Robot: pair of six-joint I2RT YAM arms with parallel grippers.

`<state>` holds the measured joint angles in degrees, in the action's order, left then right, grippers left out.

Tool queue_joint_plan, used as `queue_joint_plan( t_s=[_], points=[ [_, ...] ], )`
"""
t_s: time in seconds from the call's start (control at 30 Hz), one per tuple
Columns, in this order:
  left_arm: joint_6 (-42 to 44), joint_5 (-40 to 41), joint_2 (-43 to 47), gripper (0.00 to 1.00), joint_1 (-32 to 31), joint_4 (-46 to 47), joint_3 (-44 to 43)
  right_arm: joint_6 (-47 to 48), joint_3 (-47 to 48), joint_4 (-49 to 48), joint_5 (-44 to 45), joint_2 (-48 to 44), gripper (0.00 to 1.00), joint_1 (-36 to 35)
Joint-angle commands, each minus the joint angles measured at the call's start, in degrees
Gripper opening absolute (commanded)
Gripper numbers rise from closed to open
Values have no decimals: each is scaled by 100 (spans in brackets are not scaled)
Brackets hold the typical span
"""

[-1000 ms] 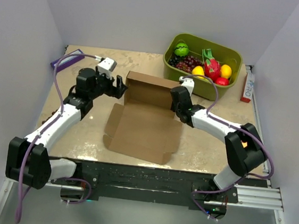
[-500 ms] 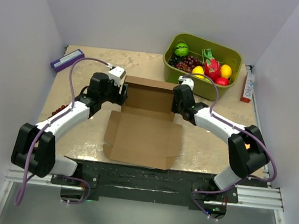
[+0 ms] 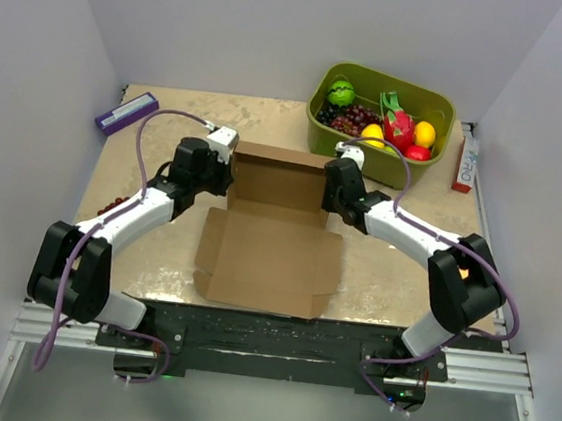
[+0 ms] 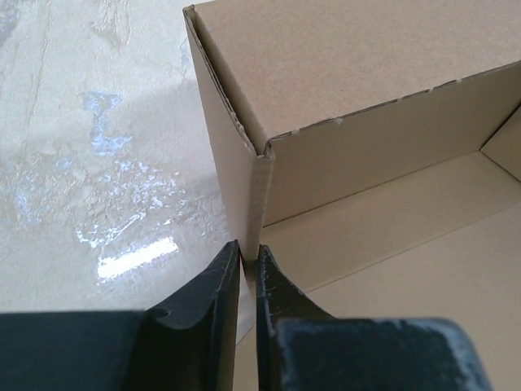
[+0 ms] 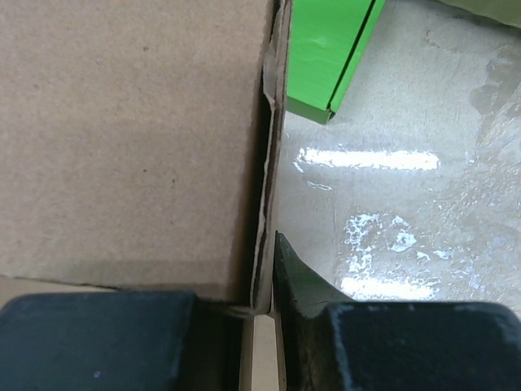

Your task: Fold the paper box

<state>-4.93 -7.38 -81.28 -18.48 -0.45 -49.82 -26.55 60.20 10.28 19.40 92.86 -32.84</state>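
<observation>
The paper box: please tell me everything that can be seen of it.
The paper box is plain brown cardboard, unprinted, half folded. Its far wall and two side walls stand upright; a wide panel with small side flaps lies flat on the table toward the arms. The left gripper pinches the left side wall, the right gripper the right one.

The paper box (image 3: 274,225) is plain, unprinted brown. The desk (image 3: 375,271) is beige, mottled with pale marbling. The fruit bin (image 3: 410,174) is olive green, and a flat box (image 5: 326,57) beside the cardboard is bright green. The left arm (image 3: 129,220) and right arm (image 3: 405,229) are white with black joints and purple cables (image 3: 137,150).
</observation>
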Motion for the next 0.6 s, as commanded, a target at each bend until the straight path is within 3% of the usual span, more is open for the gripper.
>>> queue_joint_plan(
  t_s=[0.0,0.23,0.57],
  points=[
    [-140,-27,243,9,-50,475,-45,-465,281,193,503,171,0,14],
    [-131,140,366,5,-147,475,-19,-781,641,702,1408,593,0,6],
    [-175,474,490,4,-156,475,43,-1283,703,1011,1901,760,0,6]
  ],
)
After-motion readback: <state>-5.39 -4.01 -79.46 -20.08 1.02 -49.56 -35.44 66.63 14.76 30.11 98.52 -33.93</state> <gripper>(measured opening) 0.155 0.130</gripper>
